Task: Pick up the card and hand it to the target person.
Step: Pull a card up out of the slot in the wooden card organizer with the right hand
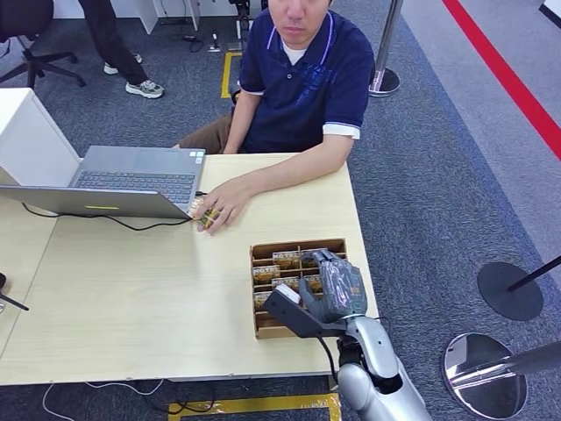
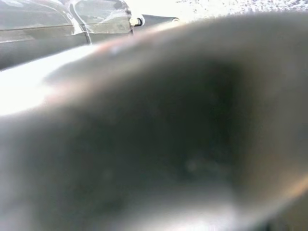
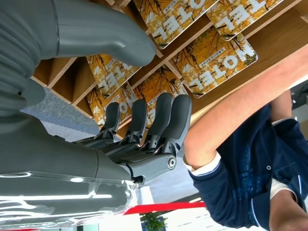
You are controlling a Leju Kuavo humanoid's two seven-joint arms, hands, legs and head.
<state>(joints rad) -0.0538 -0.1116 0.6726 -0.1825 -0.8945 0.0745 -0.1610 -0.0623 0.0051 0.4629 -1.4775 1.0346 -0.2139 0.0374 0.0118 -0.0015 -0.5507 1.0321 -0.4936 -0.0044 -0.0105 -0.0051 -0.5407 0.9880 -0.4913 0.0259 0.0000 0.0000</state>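
Hovering over the wooden card tray (image 1: 265, 254) near the right edge of the surface (image 1: 132, 298), the right hand (image 1: 330, 285) in the head view hangs with its fingers bent down toward the compartments, where yellow hotel cards (image 1: 286, 260) lie in rows. Across the surface sits a person in a navy polo shirt (image 1: 304, 79), one hand (image 1: 215, 209) resting on a few cards beside an open laptop (image 1: 132, 180) near the far left corner. The left wrist view is a grey blur, so I cannot tell the left hand's state. From the right wrist view, the right hand (image 3: 145, 120) holds nothing: its dark fingers (image 3: 174, 118) are spread side by side and the thick grey thumb (image 3: 109, 33) stands apart, both just above the hotel cards (image 3: 214, 62) in the tray (image 3: 65, 77), with the person's forearm (image 3: 247, 101) beyond.
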